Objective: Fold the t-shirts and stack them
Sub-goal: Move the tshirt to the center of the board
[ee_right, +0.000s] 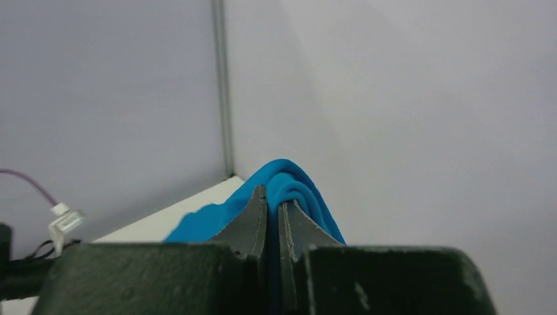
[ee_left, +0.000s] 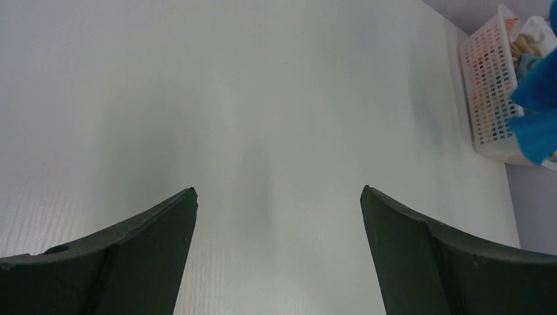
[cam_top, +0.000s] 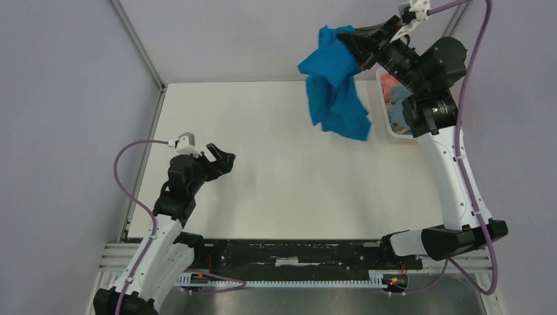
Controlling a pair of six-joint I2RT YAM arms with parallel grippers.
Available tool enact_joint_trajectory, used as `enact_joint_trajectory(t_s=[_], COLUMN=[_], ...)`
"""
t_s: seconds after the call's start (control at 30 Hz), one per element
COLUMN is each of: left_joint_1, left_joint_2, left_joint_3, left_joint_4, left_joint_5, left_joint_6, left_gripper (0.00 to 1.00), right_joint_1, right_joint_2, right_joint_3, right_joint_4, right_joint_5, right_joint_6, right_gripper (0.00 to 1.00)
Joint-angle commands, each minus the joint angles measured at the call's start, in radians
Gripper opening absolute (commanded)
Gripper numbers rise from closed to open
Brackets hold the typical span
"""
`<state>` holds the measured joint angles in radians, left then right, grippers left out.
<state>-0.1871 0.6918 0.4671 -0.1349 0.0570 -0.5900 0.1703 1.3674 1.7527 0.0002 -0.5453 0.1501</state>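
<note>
1. The bright blue t-shirt [cam_top: 335, 82] is one solid colour, with no print.
2. The table [cam_top: 276, 170] is plain white.
3. The basket [ee_left: 489, 85] is white, patterned with a lattice of small holes.
4. In it show salmon pink cloth [cam_top: 391, 84], grey-blue cloth [cam_top: 398, 95], tan cloth [ee_left: 522, 44] and white cloth [ee_left: 535, 26].
5. The left gripper [cam_top: 223, 161] and right gripper [ee_right: 272, 197] are dark charcoal.
6. The arms [cam_top: 453, 177] are white with black joints; their cables [cam_top: 121, 170] are purple.
7. The walls [cam_top: 66, 98] are pale lilac-grey.
</note>
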Motion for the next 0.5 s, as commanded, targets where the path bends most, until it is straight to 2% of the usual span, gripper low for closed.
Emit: enact_joint_trajectory(t_s=[0.0,0.1,0.2,0.37,0.47], left_joint_1=[0.003,0.003,0.003,0.003,0.003], left_joint_2=[-0.029,-0.062,-0.107,-0.189,-0.263], left_joint_3=[0.035,0.046,0.048,0.061,0.015], left_joint_4=[-0.039,-0.082,-0.137,-0.283,-0.318], left_joint_5=[-0.013,-0.013,-0.032,-0.125,-0.128], left_joint_6=[-0.037,-0.056,-0.089,-0.192,-0.271], left_gripper=[1.00,1.00,1.00,1.00,0.98], right_joint_1=[0.158,0.283,0.366,0.360,0.309], right_joint_2=[0.020,0.029,0.007,-0.116,-0.167], right_joint_3=[0.048,0.017,-0.079,-0.477,-0.750], right_joint_4=[0.100,0.134,0.156,0.189,0.202], right_joint_5=[-0.083,-0.015,0.164,0.438,0.518], right_joint_6=[0.047,0.050,0.098,0.201,0.287], right_gripper=[0.00,0.00,0.00,0.00,0.00])
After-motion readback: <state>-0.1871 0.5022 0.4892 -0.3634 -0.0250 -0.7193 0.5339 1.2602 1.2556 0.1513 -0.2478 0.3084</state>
